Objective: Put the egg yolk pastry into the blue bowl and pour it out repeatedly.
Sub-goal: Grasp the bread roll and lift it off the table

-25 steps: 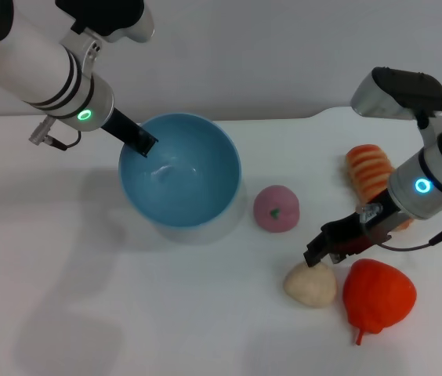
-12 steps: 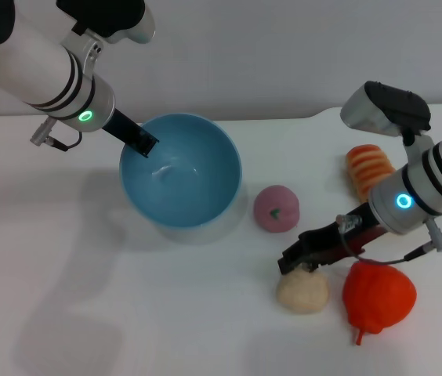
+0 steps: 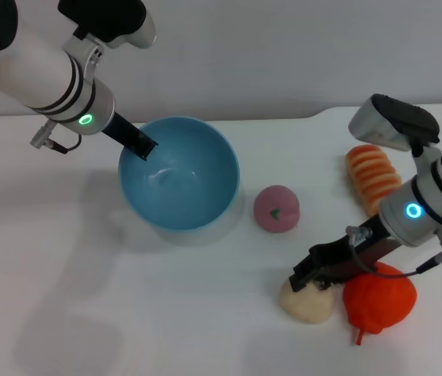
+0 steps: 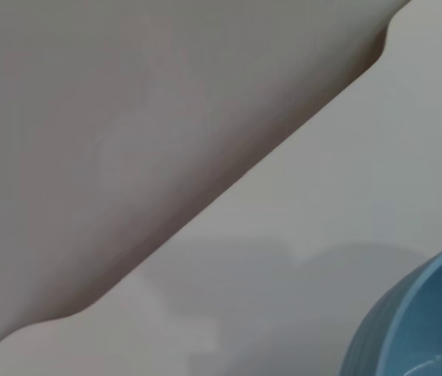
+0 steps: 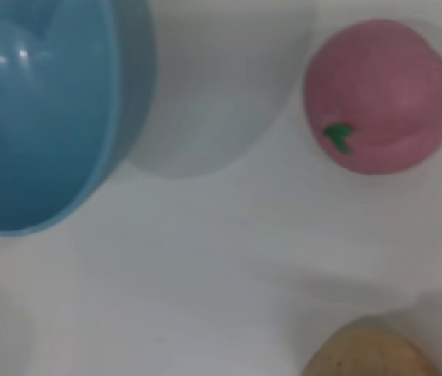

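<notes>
The egg yolk pastry, a pale cream lump, lies on the white table near the front right and also shows in the right wrist view. My right gripper sits low over its top, touching or nearly touching it. The blue bowl stands upright and empty at the centre left. Its wall is visible in both wrist views. My left gripper is shut on the bowl's far-left rim.
A pink bun with a green mark lies between bowl and pastry. A red fruit-like toy lies just to the pastry's right, under my right arm. Orange-striped bread lies at the right. The table's back edge runs behind.
My right gripper swung left and then toward the front edge. The pastry shifted slightly forward along with it. The bowl and left arm stayed still.
</notes>
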You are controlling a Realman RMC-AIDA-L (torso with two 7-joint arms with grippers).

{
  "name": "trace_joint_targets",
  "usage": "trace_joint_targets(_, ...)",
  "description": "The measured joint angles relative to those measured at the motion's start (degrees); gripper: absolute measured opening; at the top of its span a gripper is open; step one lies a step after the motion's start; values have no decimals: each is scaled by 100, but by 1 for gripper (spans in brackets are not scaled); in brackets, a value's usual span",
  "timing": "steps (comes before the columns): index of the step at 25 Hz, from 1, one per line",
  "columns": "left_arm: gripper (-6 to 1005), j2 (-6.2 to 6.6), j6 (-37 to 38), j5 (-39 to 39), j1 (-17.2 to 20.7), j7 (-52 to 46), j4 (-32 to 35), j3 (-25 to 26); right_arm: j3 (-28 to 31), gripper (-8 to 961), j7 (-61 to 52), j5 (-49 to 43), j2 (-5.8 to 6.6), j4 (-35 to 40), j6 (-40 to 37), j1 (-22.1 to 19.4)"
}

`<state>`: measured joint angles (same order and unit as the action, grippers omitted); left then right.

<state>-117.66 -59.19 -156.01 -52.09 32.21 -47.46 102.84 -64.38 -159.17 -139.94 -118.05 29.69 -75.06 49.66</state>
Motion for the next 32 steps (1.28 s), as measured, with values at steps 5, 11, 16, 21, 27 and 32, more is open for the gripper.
trace_joint_targets(5,0,-2,20,0,-23,4,0,-47,19,386,-25,-7,9,-34,8,-97)
trace_joint_targets(11,0,-3,64,0,-35,5,0,-51,27,371,-61,-9,-3,-112,90,-147)
trace_joint_targets(16,0,-3,125,0,-8,5,0,-49,-4,358,-70,-9,-7,-111,139,-162)
trace_joint_targets(21,0,-5,160,0,3,5,0,-64,-46,309,107,-9,-8,-18,156,-194)
trace_joint_targets(27,-1,-8,187,0,4,5,0,-114,-52,216,477,-9,-18,4,248,-217)
trace_joint_targets(32,-1,-4,215,0,8,5,0,-125,-45,192,706,28,-40,349,238,-343)
